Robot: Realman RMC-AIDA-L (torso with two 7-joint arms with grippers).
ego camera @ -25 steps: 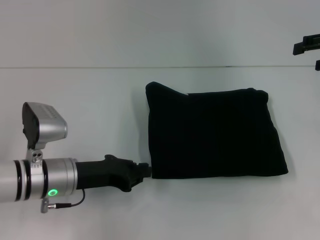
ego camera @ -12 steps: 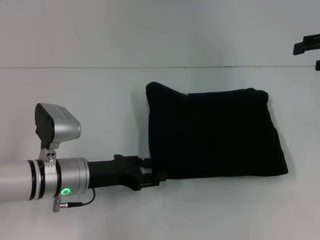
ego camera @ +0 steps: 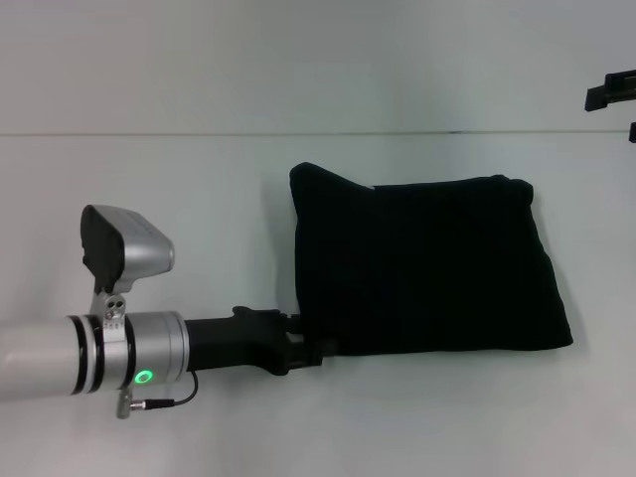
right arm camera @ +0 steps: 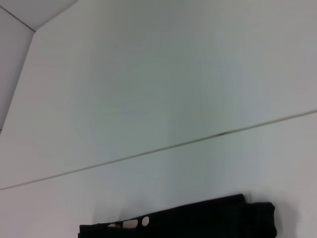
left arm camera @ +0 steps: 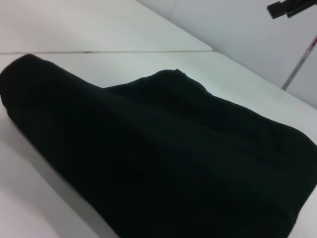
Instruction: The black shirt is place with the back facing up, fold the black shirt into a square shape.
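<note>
The black shirt (ego camera: pixel 427 263), lying folded right of centre on the white table (ego camera: pixel 199 199), looks soft, light and floppy, best pinched at its near-left corner, where the left gripper (ego camera: pixel 316 348) sits, jaw state unclear

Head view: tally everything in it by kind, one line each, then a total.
Black shirt, folded: 1
Left gripper, at the shirt's near-left corner: 1
Right gripper, far right: 1
White table: 1
Total: 4
</note>
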